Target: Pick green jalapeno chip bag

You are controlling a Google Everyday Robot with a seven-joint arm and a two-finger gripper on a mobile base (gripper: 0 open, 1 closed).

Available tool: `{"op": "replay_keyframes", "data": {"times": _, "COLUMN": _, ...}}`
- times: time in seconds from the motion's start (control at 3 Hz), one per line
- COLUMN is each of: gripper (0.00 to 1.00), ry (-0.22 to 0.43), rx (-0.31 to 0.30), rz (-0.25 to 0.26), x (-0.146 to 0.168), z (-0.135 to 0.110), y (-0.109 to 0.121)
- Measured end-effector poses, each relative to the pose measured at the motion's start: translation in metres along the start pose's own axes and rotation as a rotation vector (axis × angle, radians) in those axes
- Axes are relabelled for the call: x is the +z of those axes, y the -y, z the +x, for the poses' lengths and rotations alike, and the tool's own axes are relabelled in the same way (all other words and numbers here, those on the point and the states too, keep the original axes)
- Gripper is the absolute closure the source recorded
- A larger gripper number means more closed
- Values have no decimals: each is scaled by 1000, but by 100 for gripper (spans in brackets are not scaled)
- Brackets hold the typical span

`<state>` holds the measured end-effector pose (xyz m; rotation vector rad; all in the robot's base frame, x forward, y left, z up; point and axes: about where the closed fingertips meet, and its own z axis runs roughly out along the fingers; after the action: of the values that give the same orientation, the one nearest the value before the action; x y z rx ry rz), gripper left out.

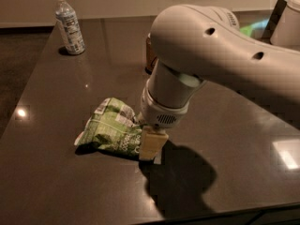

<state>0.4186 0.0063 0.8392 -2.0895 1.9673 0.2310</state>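
Note:
The green jalapeno chip bag (112, 128) lies crinkled on the dark table (61, 88), left of centre, with a white label panel on its upper side. My gripper (151, 146) hangs from the big white arm (211, 64) and is down at the bag's right end, touching or overlapping its edge. The arm's wrist hides the right part of the bag.
A clear plastic bottle (69, 25) stands at the table's far left corner. A brown soda can (149, 55) stands behind the arm, mostly hidden by it. The table's left edge and front edge are in view.

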Motion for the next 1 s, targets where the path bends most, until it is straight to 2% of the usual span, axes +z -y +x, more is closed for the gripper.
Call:
{"op": "replay_keyframes", "data": {"times": 0.67, "gripper": 86, "ry": 5, "rx": 22, "rz": 3, "x": -9, "z": 3, "y": 4}}
{"op": "replay_keyframes", "data": {"times": 1.0, "gripper": 100, "ry": 28, "rx": 52, "rz": 9, "x": -24, "z": 9, "y": 10}}
